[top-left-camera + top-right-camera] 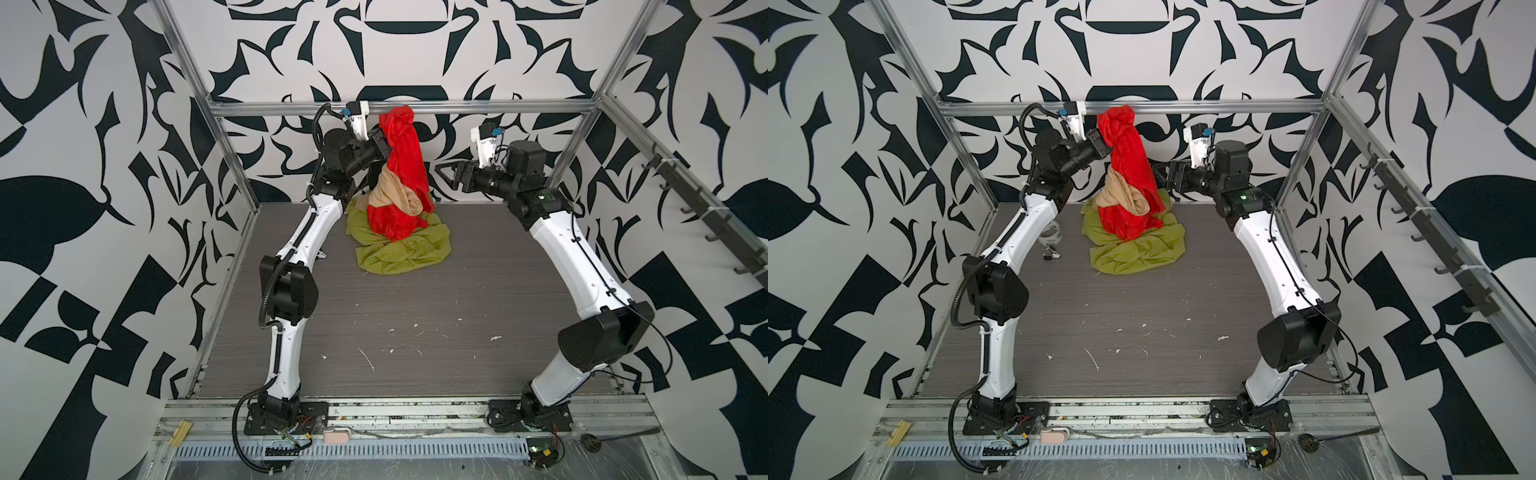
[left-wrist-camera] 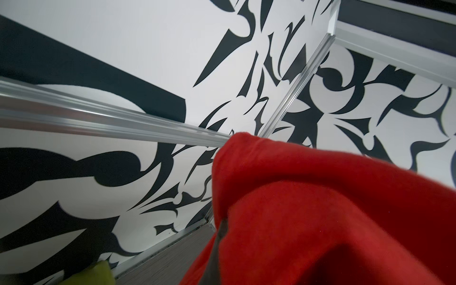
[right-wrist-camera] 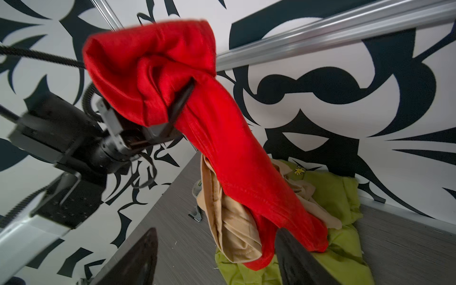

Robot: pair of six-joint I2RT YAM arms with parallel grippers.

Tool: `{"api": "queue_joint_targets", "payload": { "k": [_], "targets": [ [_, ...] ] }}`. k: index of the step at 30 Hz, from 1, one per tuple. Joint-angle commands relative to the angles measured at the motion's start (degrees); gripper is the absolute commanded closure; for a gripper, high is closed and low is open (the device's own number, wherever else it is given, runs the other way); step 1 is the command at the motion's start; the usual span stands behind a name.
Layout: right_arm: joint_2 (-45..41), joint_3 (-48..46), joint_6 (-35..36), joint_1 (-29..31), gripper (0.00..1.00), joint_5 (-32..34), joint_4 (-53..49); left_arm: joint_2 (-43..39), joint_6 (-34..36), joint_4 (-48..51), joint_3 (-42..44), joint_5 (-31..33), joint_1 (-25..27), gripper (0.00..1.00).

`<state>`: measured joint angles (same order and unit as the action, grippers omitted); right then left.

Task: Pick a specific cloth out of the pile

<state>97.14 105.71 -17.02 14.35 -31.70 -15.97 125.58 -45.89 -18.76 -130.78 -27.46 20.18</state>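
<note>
The cloth [image 1: 405,158] [image 1: 1129,158] is bright red and hangs in a long twisted column from my left gripper [image 1: 388,143] [image 1: 1106,143], which is shut on its bunched top, high up by the back rail. Its lower end still lies on the pile [image 1: 395,232]. A beige cloth [image 1: 388,193] [image 3: 229,222] is wound around the red one partway up. The olive-green cloth [image 1: 399,253] [image 3: 340,197] lies flat underneath. My right gripper [image 1: 446,174] [image 3: 217,234] stands open just right of the red column, holding nothing. In the left wrist view red fabric [image 2: 320,209] covers the jaws.
The grey table [image 1: 415,311] stretches in front of the pile. A small white-grey object [image 1: 1052,237] and a metal clip [image 1: 1052,255] [image 3: 196,214] lie left of the pile by my left arm. The back rail [image 1: 498,106] runs right behind the raised cloth.
</note>
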Motion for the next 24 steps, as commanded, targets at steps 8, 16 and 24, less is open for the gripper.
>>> {"api": "queue_joint_targets", "payload": {
  "k": [8, 16, 24],
  "targets": [
    [12.31, 6.41, 3.03, 0.25, 0.20, -4.08, 7.65, 1.57, -13.34, -10.93, -3.41, -0.30, -0.41, 1.00],
    [22.54, 15.34, 0.29, 1.58, 0.36, -8.02, 11.35, 0.90, -14.11, -12.53, -0.19, -1.09, -0.15, 1.00],
    [22.27, 15.44, -2.13, 1.96, 0.89, -11.21, 15.18, -0.85, -12.12, -13.13, 4.95, -1.79, -0.45, 1.00]
  ]
}}
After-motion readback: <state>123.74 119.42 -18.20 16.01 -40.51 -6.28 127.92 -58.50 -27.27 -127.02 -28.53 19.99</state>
